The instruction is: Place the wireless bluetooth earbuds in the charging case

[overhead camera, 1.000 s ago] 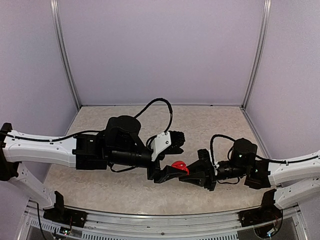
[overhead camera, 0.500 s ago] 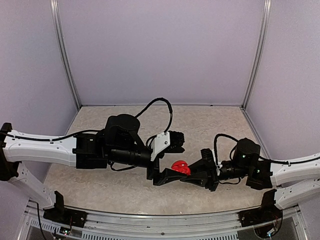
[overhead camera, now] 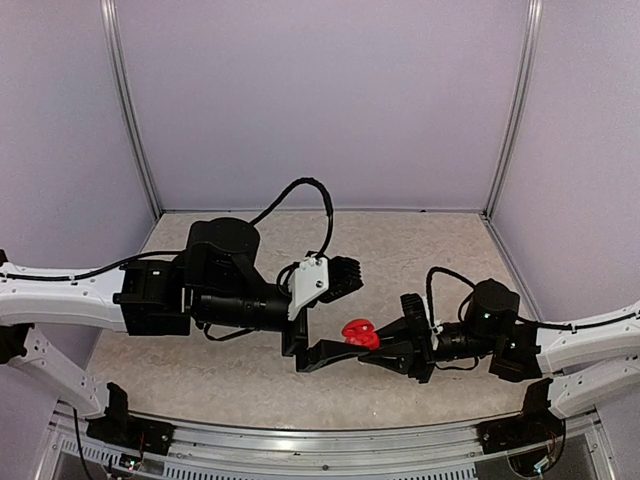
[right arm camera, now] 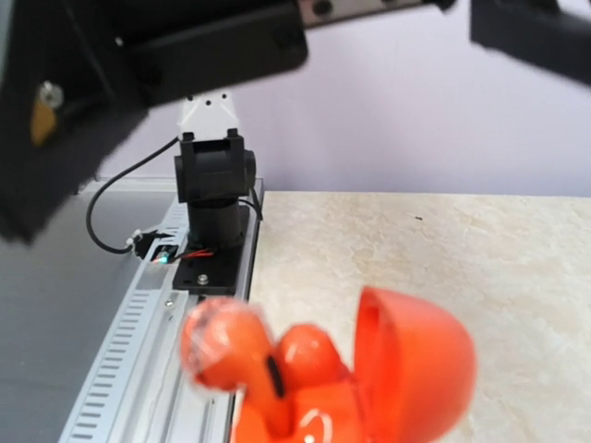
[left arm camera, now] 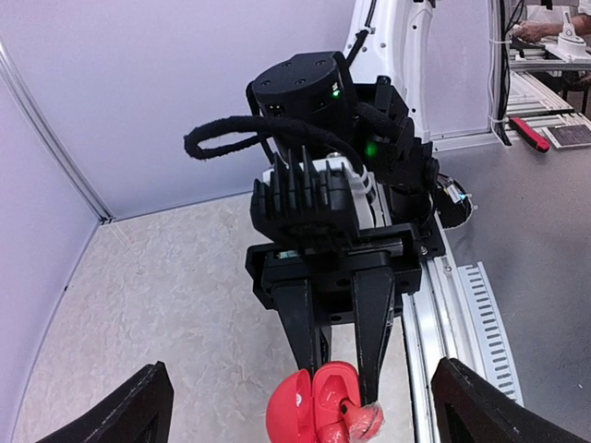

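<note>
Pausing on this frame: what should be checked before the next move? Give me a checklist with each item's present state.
1. Right gripper shut on the red charging case: ok.
2. Lid open: ok.
3. Left gripper open, both fingers well apart from the case: ok.
4. Red earbud in the case: ok.
5. That earbud pressed fully home: cannot tell; its head stands above the case body.
6. Case fully loaded: cannot tell.

Between right gripper (overhead camera: 352,346) jaws, at their tips: red pebble-shaped plastic charging case (left arm camera: 319,415), small red plastic earbud (right arm camera: 226,346) standing in it. Case sits midway between left gripper (overhead camera: 318,312) jaws, apart from both.
</note>
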Motion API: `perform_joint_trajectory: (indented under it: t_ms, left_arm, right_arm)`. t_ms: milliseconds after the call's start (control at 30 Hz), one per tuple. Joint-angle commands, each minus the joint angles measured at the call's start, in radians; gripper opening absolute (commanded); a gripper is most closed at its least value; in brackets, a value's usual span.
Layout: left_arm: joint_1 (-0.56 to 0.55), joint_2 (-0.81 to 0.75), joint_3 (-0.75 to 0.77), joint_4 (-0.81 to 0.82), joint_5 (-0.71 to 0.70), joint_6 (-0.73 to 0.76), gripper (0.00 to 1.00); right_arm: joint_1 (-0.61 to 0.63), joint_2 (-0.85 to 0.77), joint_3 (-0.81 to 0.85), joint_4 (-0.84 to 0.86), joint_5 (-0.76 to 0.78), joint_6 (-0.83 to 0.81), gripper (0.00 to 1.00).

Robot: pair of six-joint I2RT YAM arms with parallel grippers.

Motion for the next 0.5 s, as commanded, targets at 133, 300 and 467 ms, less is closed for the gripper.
perform_joint_trajectory:
  t_ms: [133, 300, 467]
  left_arm:
    - [0.001, -0.019, 0.018, -0.072, -0.042, 0.056, 0.92]
    - [0.010, -0.024, 0.002, -0.079, -0.049, 0.069, 0.89]
    - [0.029, -0.021, 0.000, -0.074, -0.051, 0.063, 0.86]
  right_arm:
    - [0.011, 0.015, -0.009, 0.061, -0.004, 0.058, 0.00]
    - [0.011, 0.003, -0.017, 0.076, -0.034, 0.054, 0.00]
    - [0.010, 0.015, -0.009, 0.071, -0.074, 0.035, 0.00]
